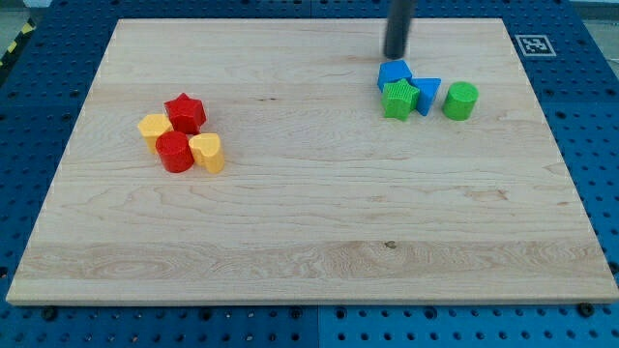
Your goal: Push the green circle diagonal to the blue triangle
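Near the view's top, right of centre, my tip (397,55) rests on the board (309,222), bare and touching nothing, just above the blue block (393,71). Below that block sit the green star (398,99) and the blue triangle (427,93), all three tightly packed. Green circle (460,101) stands just right of the triangle, a small gap between. Far left: red star (185,112), red cylinder (175,152), two yellow blocks (155,126) (207,152).

Judgement: circle looks light, rigid, and should slide easily on wood; being round, it may roll off an off-centre push. Contact its side wall, squarely through its centre.
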